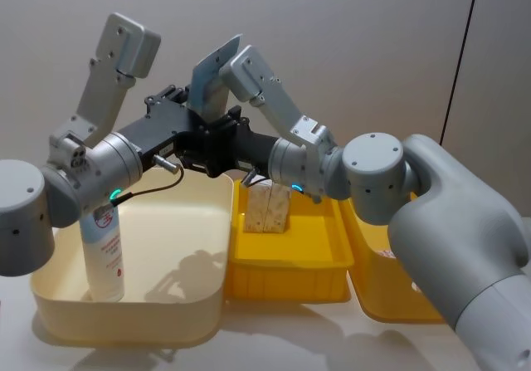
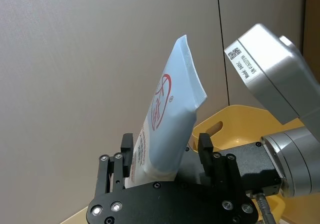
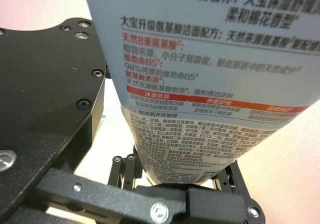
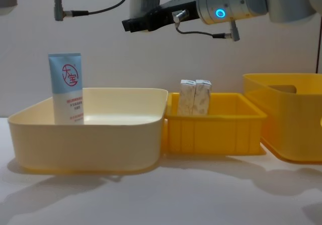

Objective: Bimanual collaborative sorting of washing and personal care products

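A flat light-blue tube (image 1: 214, 76) with a red round logo stands upright in the air above the bins, between both arms. My right gripper (image 1: 220, 141) is shut on its lower cap end (image 3: 182, 181). My left gripper (image 2: 165, 146) reaches in from the left, its fingers (image 2: 204, 146) open on either side of the tube (image 2: 167, 108), with a gap on one side. A second light-blue tube (image 1: 104, 255) stands upright in the cream bin (image 1: 211, 246). Two beige speckled cartons (image 1: 267, 209) stand side by side in the small yellow bin (image 1: 290, 263).
A large yellow bin (image 1: 386, 292) sits at the right, partly behind my right arm. The three bins stand in a row on the white table (image 4: 166, 195). A grey wall is close behind them.
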You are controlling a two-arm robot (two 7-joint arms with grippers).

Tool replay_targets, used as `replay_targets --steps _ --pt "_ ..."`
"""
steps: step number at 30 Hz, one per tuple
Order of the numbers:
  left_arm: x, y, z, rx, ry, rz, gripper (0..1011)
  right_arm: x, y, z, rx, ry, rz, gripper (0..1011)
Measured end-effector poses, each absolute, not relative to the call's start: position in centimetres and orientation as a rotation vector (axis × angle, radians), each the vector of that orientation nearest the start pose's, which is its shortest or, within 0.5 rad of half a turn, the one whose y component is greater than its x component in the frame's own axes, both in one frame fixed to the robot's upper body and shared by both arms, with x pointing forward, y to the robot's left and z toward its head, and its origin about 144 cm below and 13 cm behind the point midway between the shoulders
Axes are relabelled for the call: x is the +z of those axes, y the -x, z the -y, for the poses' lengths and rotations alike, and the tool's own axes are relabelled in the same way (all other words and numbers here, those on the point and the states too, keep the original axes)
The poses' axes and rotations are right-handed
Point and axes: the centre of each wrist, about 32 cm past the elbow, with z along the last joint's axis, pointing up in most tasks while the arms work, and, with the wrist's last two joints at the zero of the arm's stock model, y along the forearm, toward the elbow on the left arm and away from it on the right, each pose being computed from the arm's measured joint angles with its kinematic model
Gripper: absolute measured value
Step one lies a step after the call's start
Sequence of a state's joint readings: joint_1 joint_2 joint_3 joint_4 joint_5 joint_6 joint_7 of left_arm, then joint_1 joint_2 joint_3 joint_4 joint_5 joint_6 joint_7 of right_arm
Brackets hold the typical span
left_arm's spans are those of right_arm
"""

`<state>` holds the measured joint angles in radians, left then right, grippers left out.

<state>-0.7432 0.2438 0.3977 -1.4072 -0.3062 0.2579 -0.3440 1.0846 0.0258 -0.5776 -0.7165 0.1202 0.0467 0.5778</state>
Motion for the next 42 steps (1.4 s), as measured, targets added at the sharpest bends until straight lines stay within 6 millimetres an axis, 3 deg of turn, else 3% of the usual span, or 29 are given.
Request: replay_targets --steps 9,42 --pt "136.8 -60.2 -19.1 0.911 0.014 0.265 1003 134.9 -69.0 13.2 -0.712 0.257 0.331 653" --pt "136.8 -60.2 -19.2 0.913 0.015 0.265 1003 137.3 -67.4 20.8 -1.166 0.299 0.282 653"
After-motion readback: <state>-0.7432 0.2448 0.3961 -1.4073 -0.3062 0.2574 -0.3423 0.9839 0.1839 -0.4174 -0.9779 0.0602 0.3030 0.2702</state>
